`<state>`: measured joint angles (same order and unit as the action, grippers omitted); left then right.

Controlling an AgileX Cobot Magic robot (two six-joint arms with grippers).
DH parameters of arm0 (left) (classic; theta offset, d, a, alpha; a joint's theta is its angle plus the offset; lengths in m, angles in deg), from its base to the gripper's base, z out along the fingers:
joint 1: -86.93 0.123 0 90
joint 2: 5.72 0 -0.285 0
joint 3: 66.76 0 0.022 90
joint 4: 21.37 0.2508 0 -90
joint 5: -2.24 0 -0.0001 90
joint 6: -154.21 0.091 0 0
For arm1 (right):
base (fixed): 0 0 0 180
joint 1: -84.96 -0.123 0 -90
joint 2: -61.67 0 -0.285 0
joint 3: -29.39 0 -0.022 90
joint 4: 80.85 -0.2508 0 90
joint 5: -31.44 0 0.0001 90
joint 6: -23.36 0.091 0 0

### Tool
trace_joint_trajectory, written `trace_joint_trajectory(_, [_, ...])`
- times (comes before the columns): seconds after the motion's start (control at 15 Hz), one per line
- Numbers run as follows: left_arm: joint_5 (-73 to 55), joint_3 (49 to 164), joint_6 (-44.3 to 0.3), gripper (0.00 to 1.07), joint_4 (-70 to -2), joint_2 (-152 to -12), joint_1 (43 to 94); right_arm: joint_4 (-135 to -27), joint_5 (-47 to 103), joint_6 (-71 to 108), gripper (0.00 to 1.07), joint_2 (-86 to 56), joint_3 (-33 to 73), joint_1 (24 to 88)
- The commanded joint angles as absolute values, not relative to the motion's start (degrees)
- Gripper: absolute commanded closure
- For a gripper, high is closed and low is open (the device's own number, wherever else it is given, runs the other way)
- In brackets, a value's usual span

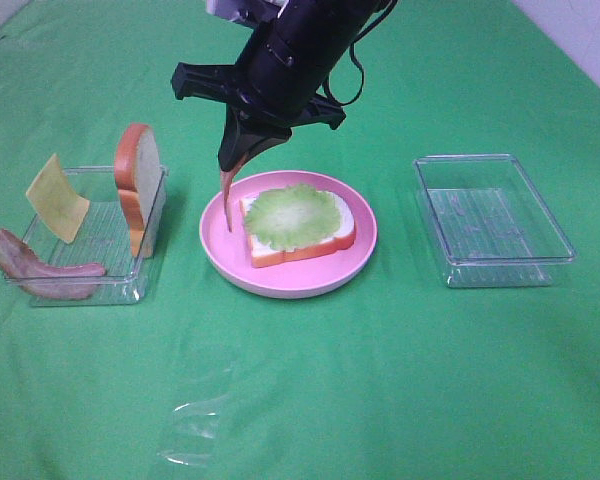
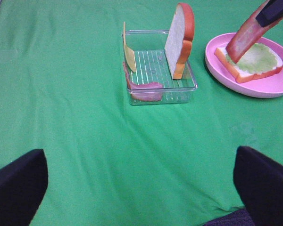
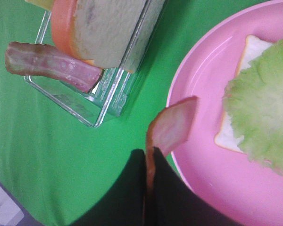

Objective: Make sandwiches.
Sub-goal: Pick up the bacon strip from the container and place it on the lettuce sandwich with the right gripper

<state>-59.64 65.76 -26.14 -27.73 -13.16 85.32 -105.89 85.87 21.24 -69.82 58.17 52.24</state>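
A white bread slice (image 1: 330, 243) topped with a lettuce leaf (image 1: 295, 212) lies on the round pink plate (image 1: 280, 285). My right gripper (image 1: 238, 152) has reached across the middle and is shut on a bacon strip (image 1: 226, 192), which hangs down over the plate's left edge beside the bread. The right wrist view shows that bacon strip (image 3: 172, 127) pinched between the right gripper (image 3: 148, 157) jaws. My left gripper (image 2: 141, 188) is open and empty over bare cloth, well short of the left tray (image 2: 184, 87); it does not show in the exterior view.
The clear left tray (image 1: 105, 290) holds an upright bread slice (image 1: 140, 185), a yellow cheese square (image 1: 57, 197) and another bacon strip (image 1: 40, 268). A clear tray (image 1: 495, 220) on the right has nothing in it. Green cloth covers the table.
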Motion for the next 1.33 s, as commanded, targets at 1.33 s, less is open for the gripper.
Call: trace_joint_trajectory(1.33, [-59.3,65.7,-26.4,0.07,-27.8,-12.4,85.4,-78.7,82.3,31.6,1.07,-76.0,58.3,52.4])
